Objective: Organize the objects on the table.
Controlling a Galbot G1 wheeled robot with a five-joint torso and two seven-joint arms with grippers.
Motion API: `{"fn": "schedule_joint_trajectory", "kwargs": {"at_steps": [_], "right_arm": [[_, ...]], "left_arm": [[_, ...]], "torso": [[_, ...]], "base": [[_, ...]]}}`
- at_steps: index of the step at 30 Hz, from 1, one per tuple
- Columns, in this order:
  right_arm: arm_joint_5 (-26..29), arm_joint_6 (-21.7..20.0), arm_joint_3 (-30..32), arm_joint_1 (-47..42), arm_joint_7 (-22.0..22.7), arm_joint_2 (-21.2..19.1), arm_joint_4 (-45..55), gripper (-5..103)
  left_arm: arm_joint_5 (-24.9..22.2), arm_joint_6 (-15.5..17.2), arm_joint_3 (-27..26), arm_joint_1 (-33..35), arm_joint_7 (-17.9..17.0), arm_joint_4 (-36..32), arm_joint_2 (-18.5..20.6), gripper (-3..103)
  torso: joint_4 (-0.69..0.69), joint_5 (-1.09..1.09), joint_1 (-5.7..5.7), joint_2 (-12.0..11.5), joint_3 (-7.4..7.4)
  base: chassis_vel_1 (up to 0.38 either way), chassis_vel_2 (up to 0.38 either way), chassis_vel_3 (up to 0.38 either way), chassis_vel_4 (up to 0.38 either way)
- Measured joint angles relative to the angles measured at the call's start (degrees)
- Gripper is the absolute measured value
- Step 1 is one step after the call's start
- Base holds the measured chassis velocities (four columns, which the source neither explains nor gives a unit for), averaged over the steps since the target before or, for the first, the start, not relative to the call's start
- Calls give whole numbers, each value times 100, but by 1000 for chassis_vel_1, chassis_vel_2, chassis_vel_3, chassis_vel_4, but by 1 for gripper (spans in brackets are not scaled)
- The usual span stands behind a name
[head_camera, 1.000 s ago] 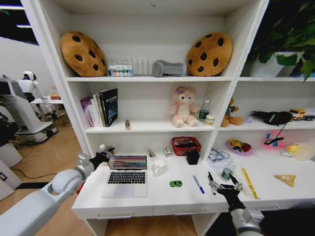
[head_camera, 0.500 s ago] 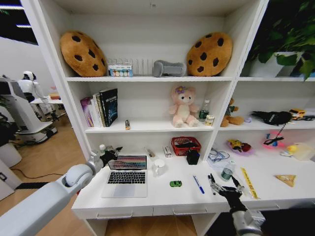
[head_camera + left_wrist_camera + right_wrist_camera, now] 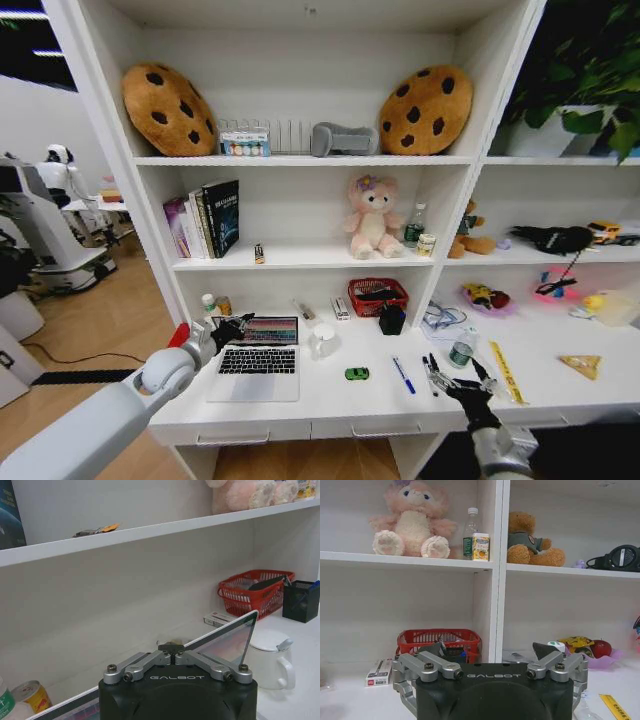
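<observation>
Left gripper [image 3: 237, 324]: your arm reaches in from the near left; fingers closed at the laptop [image 3: 256, 357] lid's top left edge.
Right gripper [image 3: 457, 380]: open, hovering over the table's [image 3: 330, 400] near right edge, just in front of the bottle [image 3: 461, 350].

A robot test room dressed up as a home study — white built-in shelving [image 3: 300, 160] holds books [image 3: 205, 215], a plush toy [image 3: 372, 217] and cookie cushions [image 3: 427, 108] above a desk [image 3: 330, 400] with a laptop [image 3: 256, 357]. At nine o'clock, another robot [image 3: 58, 172] stands on wood flooring.
</observation>
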Motion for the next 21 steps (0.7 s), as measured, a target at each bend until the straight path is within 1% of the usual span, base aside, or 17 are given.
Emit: {"fn": "schedule_joint_trajectory", "kwargs": {"at_steps": [5,8,9,10,11,12,14,17,21], "right_arm": [[13,5,8,13,11,16,0,100],[17,5,-8,19,21,37,0,100],[17,5,-8,19,21,37,0,100],[18,5,-15,22,23,39,3,100],[18,5,-15,22,23,39,3,100],[18,5,-23,30,27,44,10,100],[29,1,-25,37,36,54,28,100],[38,-3,-24,37,45,54,41,100],[51,-3,15,19,53,55,62,100]], "left_arm": [[58,29,-191,241,53,-94,59,0],[195,34,-571,683,190,-249,186,0],[195,34,-571,683,190,-249,186,0],[258,35,-777,908,241,-321,225,0],[258,35,-777,908,241,-321,225,0],[386,24,-1029,1228,308,-418,262,0],[646,11,-1268,1583,383,-500,265,0],[736,9,-1356,1740,397,-560,233,0],[811,6,-1354,1768,403,-576,198,0]], "torso": [[-1,-1,0,0,0],[-1,0,0,0,0],[-1,0,0,0,0],[0,-1,0,0,0],[0,-1,0,0,0],[1,1,0,0,0],[2,-1,0,0,0],[0,0,0,0,0],[-1,0,0,0,0]], "base": [[0,0,0,0],[0,0,0,0],[0,0,0,0],[0,0,0,0],[0,0,0,0],[0,0,0,0],[0,0,0,0],[0,0,0,0],[0,0,0,0]]}}
